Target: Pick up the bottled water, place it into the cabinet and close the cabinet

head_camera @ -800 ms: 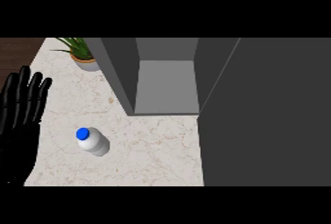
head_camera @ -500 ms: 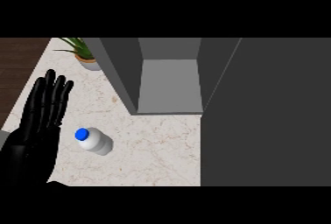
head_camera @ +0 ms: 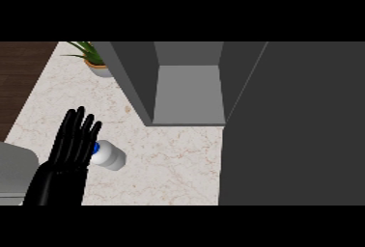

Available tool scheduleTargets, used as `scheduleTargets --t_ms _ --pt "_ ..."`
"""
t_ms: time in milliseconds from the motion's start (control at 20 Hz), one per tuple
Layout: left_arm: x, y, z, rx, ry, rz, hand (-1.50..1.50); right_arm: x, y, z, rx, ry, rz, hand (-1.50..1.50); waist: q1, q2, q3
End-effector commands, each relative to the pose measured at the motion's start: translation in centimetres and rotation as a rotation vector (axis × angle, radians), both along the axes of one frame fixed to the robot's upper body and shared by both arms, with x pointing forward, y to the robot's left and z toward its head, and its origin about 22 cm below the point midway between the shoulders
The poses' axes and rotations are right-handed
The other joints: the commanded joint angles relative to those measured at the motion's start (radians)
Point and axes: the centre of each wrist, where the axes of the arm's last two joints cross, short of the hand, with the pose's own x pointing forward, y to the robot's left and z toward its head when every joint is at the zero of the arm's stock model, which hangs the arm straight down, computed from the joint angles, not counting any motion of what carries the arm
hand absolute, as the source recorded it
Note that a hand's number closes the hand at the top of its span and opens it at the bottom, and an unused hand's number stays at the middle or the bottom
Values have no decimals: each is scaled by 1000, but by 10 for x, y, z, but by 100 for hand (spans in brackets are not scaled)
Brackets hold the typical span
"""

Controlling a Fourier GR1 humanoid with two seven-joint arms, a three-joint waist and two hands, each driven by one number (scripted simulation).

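Note:
The bottled water (head_camera: 110,156) stands on the marble counter (head_camera: 171,164), a clear bottle with a blue cap seen from above. My left hand (head_camera: 68,154) is right beside it on its left, fingers straight and pointing away from me, partly covering the cap. I cannot tell whether the hand touches the bottle. The grey cabinet (head_camera: 187,91) stands open at the back, its inside bare. Its dark door (head_camera: 292,125) is swung out and fills the right side. My right hand is out of sight.
A potted plant (head_camera: 92,60) sits at the counter's back left corner. Dark wood floor (head_camera: 21,77) lies past the counter's left edge. A grey object shows at the lower left.
My left hand has moved rightward from the left edge across the counter and now stands against the bottle's left side. The bottle has not moved.

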Motion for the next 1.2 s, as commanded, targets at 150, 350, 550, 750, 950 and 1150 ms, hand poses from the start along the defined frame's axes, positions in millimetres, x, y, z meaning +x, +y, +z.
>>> scheduleTargets --t_ms 150,350,550,750,950,1150 --pt "-31 12 3 -22 51 28 -150 -27 -7 -1 53 23 13 -150 3 1 0" --pt "-56 -5 -6 -36 70 6 -150 -24 -14 -5 48 27 31 -150 8 0 0" --pt "-54 14 -11 -14 72 27 -150 -44 -12 -10 45 39 33 -150 3 0 0" --pt "-55 19 -20 -4 41 43 -150 -42 0 -20 43 23 23 -150 4 1 0" --pt "-64 32 -21 0 18 56 -150 -54 -13 -19 49 19 17 -150 3 0 0" --pt "-62 34 -37 -20 31 88 -150 -44 4 -4 37 24 34 -150 6 1 0"
